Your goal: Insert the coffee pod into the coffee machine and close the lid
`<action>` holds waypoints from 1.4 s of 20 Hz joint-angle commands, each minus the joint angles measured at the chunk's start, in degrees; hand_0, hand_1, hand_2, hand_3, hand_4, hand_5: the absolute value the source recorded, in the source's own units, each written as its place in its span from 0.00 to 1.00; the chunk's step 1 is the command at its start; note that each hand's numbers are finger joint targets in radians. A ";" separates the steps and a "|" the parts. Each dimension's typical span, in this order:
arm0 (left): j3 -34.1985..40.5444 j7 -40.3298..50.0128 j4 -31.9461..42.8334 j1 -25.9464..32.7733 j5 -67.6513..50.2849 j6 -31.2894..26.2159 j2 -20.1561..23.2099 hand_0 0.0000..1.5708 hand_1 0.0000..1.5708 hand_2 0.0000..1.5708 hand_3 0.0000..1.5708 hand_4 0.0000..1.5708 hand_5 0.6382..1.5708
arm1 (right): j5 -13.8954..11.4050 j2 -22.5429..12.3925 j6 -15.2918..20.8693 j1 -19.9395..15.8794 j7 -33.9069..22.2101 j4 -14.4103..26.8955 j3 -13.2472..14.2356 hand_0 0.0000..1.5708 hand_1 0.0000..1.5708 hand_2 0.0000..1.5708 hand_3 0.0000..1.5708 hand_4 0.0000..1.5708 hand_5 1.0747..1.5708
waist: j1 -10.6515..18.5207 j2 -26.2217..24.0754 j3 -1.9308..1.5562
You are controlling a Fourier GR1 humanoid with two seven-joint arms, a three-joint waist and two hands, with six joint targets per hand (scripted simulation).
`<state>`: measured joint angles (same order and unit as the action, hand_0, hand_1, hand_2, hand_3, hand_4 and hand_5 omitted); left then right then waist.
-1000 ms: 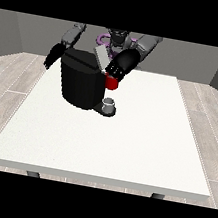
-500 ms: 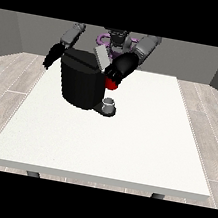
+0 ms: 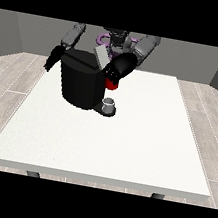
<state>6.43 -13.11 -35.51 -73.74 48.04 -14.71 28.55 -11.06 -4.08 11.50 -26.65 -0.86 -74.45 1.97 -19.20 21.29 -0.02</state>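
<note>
Hunting the grey coffee pod, we can't plainly spot it; a small grey thing (image 3: 110, 104) sits at the black boxy coffee machine (image 3: 82, 83) base. Hand at view's right (image 3: 119, 68) over machine top, fingers unreadable; other hand (image 3: 52, 60) likewise. Probably insertion step; lid-closing next.

Behind the coffee machine (image 3: 81, 83), the robot's body is seen only in part. Two upper arms are cased in light grey, rounded shells, one above the machine's left corner (image 3: 73, 33) and a bulkier one to the machine's upper right (image 3: 144, 48). Each arm is ended by a black hand: the hand at the view's left (image 3: 53, 58) is shown as a slim dark shape beside the machine, and the hand at the view's right (image 3: 119, 67) as a broader black mass. Purple looped cabling (image 3: 104, 40) is visible at the torso, above the machine, beside dark grey chest parts.
</note>
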 commanded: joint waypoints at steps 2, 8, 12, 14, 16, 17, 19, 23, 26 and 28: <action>-1.14 -0.83 -2.03 -3.45 1.31 0.51 0.24 0.78 0.78 0.75 0.56 0.00 1.00 | 0.81 -1.43 0.56 -3.11 2.25 3.78 2.97 0.00 0.00 0.00 0.00 0.14 1.00 | 1.73 2.74 -0.03; -2.28 -2.05 -1.83 -2.21 3.70 4.15 0.09 0.52 0.52 0.58 0.42 0.00 1.00 | 0.13 -1.80 0.25 -4.35 0.24 3.01 2.21 0.00 0.00 0.00 0.00 0.06 1.00 | 1.08 3.23 0.00; -2.16 -4.03 -0.22 0.47 4.79 4.98 2.49 0.00 0.00 0.43 0.34 0.00 1.00 | -1.67 -0.50 1.40 -1.18 -1.93 0.88 0.13 0.00 0.00 0.00 0.00 0.09 1.00 | 0.86 0.93 0.03; -1.68 -4.51 0.02 -1.42 4.77 4.59 3.53 0.00 0.00 0.40 0.31 0.00 1.00 | -1.36 -1.25 2.60 -5.59 -2.49 0.56 1.88 0.00 0.00 0.00 0.00 0.10 1.00 | 1.40 3.36 0.02; -0.79 -3.03 0.71 -1.52 4.52 4.45 3.64 0.00 0.00 0.36 0.30 0.00 1.00 | -1.39 -0.23 1.54 -1.70 -0.75 0.24 0.21 0.00 0.00 0.00 0.00 0.00 1.00 | -0.49 2.30 0.00; -0.72 -3.98 0.31 -3.34 4.41 2.77 5.10 0.00 0.00 0.35 0.29 0.00 1.00 | -0.71 -0.62 0.78 -3.24 -0.20 0.77 0.67 0.00 0.00 0.00 0.00 0.05 1.00 | 0.20 2.60 -0.01; -1.53 -4.17 0.73 0.10 5.29 5.84 2.84 0.00 0.00 0.33 0.29 0.00 1.00 | -0.03 0.48 0.87 -3.74 -3.99 -0.58 0.47 0.00 0.00 0.00 0.00 0.06 1.00 | 0.81 1.41 0.02; -2.40 -3.08 0.12 1.83 5.27 3.43 0.96 0.00 0.00 0.21 0.14 0.00 1.00 | 0.10 -0.03 1.03 -1.54 -2.72 2.23 1.54 0.00 0.00 0.00 0.00 0.00 1.00 | 3.81 -2.62 0.01; -1.12 -1.70 0.49 2.52 4.54 4.13 0.17 0.00 0.00 0.00 0.10 0.00 1.00 | 0.27 0.11 0.67 0.38 0.39 2.56 1.33 0.00 0.00 0.00 0.00 0.00 1.00 | 3.54 -3.08 0.00; -1.94 -2.62 -0.41 7.80 3.36 2.07 -2.60 0.00 0.00 0.00 0.00 0.00 1.00 | 2.60 -1.37 -1.28 4.65 0.22 4.84 3.64 0.00 0.00 0.00 0.00 0.00 1.00 | 7.39 -9.71 0.00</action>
<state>4.66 -15.28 -35.63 -70.61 52.33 -11.61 28.01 -10.31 -4.42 11.62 -25.76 -1.60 -71.32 3.81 -14.97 16.79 -0.08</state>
